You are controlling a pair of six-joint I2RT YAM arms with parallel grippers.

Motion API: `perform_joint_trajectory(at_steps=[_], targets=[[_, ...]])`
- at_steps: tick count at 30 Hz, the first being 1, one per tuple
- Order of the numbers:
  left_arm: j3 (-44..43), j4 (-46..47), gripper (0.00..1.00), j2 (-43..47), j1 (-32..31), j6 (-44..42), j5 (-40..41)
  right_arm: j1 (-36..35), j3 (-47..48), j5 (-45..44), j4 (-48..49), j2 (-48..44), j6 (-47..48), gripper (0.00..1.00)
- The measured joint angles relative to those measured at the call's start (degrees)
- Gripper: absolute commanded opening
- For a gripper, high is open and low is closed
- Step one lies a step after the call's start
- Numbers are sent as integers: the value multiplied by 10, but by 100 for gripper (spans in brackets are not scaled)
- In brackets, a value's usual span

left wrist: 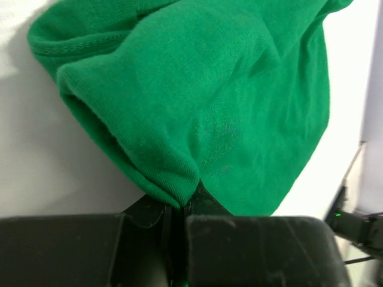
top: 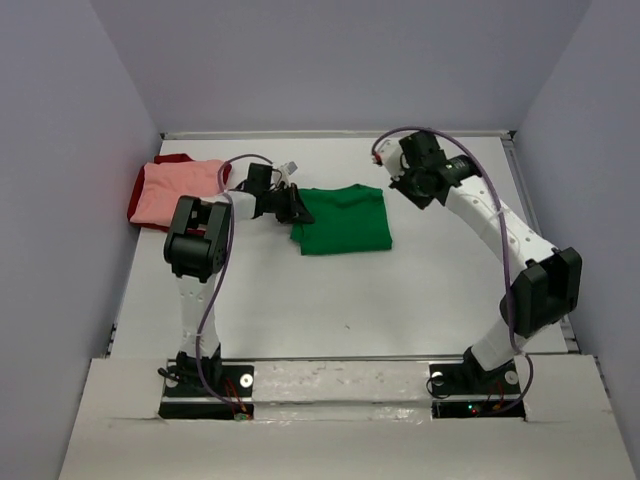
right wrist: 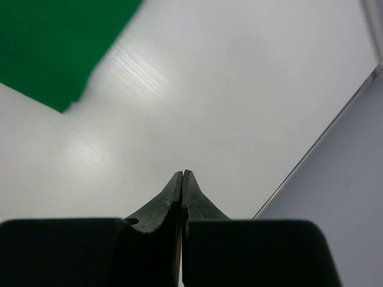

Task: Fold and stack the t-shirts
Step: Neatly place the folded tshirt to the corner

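Far to the left of the green t-shirt (top: 345, 220), a salmon pink t-shirt (top: 178, 195) lies folded on the bench (top: 300, 310). It covers nearly all of a dark red t-shirt (top: 172, 159), so that only a far edge and a left strip peek out. At the green t-shirt's left edge the left claw (left wrist: 178, 206) is only a dark mass from overhead, its fingers hard to make out. The left wrist view shows them pinched tight on a bunched fold of green cloth, with the shirt's far part cut off by the frame. Right of the green t-shirt and apart from it, the right claw (right wrist: 182, 174) hangs over bare bench. Its own camera shows the fingers pressed together on nothing, and a blurred green corner at upper left.
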State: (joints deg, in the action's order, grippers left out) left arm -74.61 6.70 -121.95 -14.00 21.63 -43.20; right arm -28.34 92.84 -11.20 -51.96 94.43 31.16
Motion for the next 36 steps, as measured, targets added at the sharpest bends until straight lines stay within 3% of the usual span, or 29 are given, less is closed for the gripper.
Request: perform_joint_trajectory(at_steps=[3, 8, 13, 23, 36], targets=[[-25, -46, 0, 0, 0, -50, 18, 68, -95, -10, 41, -24, -11, 0], [-71, -129, 0, 0, -1, -147, 65, 78, -205, 1, 56, -56, -17, 0], [-124, -256, 0, 9, 5, -246, 147, 85, -218, 32, 96, -61, -31, 0], [-237, -431, 0, 54, 34, -353, 278, 85, -268, 31, 162, -13, -42, 0], [-384, -537, 0, 102, 165, -431, 306, 85, -281, 20, 189, -12, -47, 0]])
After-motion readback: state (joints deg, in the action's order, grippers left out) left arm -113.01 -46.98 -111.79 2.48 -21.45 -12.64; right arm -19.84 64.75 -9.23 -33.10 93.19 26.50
